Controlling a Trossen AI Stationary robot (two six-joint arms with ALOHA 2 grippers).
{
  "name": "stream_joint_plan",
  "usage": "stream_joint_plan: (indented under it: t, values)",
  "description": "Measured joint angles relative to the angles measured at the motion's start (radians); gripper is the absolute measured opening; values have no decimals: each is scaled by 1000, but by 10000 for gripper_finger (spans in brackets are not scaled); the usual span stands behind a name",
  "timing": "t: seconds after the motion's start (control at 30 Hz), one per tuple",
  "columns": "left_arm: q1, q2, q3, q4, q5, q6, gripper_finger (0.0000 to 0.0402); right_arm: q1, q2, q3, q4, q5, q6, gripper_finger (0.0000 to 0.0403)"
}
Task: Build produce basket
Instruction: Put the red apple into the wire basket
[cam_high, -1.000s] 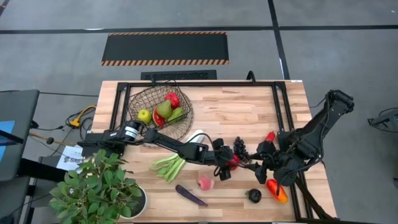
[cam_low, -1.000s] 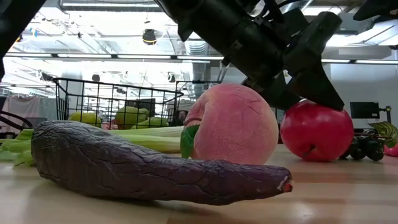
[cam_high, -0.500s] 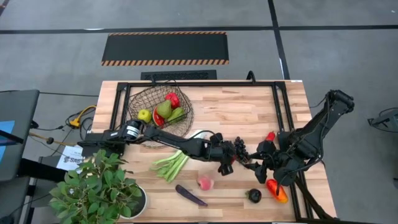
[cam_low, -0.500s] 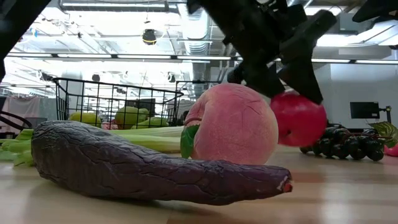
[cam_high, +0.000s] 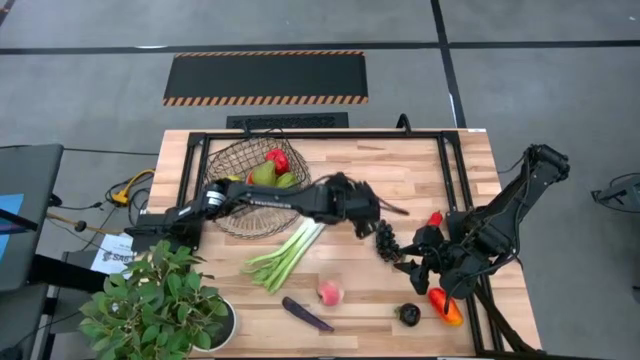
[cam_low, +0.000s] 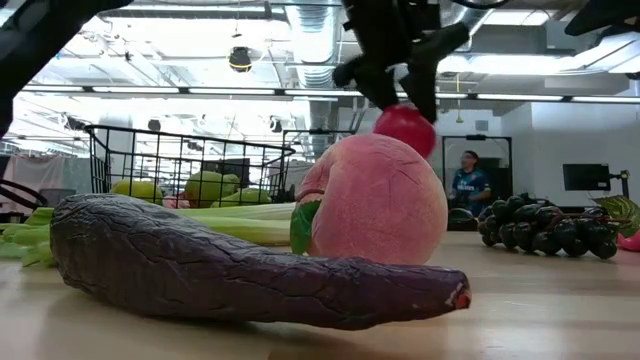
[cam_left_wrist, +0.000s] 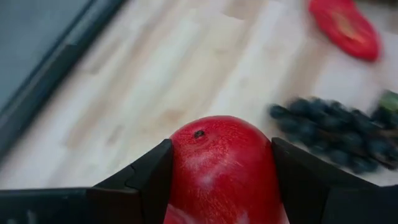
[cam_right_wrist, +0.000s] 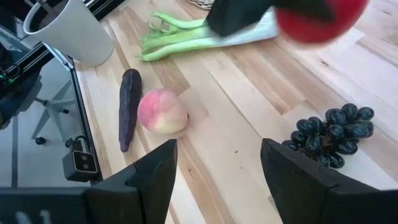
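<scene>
Left pincer (cam_left_wrist: 221, 180) is clenched on a red apple (cam_left_wrist: 221, 168), which has left the tabletop (cam_high: 400, 180) within the last second and is now carried above it, having moved away from the grapes (cam_high: 386, 238) toward the basket (cam_high: 232, 175). The basket already holds several pieces. Judgement: transfer under way, release pending. Right pincer (cam_right_wrist: 217, 180) hangs released at the right side, grasping nothing. Peach (cam_high: 329, 293), aubergine (cam_high: 306, 314) and leek (cam_high: 288, 252) remain outside.
</scene>
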Motion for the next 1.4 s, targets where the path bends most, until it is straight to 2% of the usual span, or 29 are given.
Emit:
stream_joint_plan:
  t: [0.17, 0.27, 0.43, 0.6, 0.7, 0.8, 0.87, 1.0, 1.23, 1.4]
  values:
    - [47, -2, 100, -132, -50, 10, 210, 0, 0, 0, 0, 0, 1, 255]
    - [73, -4, 165, -231, -115, 3, 213, 0, 0, 0, 0, 1, 1, 255]
    - [119, -99, 124, -372, -177, -76, 217, 0, 0, 0, 0, 10, 1, 255]
    - [149, -201, 120, -555, -314, -149, 215, -2, 0, 0, -7, 21, 1, 255]
    - [172, -258, 114, -656, -382, -244, 219, -3, 0, 0, -6, 31, 1, 255]
    - [191, -352, 26, -629, -383, -266, 220, -3, 0, 0, -8, 44, 1, 255]
    - [195, -411, -49, -632, -393, -333, 220, -3, 0, 0, -8, 45, 1, 255]
    - [198, -524, -280, -615, -387, -449, 220, -3, 0, 0, -10, 45, 1, 255]
    - [198, -687, -677, -441, -351, -584, 221, -3, 0, 0, -10, 47, 1, 255]
    - [209, -762, -891, -350, -321, -672, 222, -14, 0, 0, -12, 45, 2, 255]
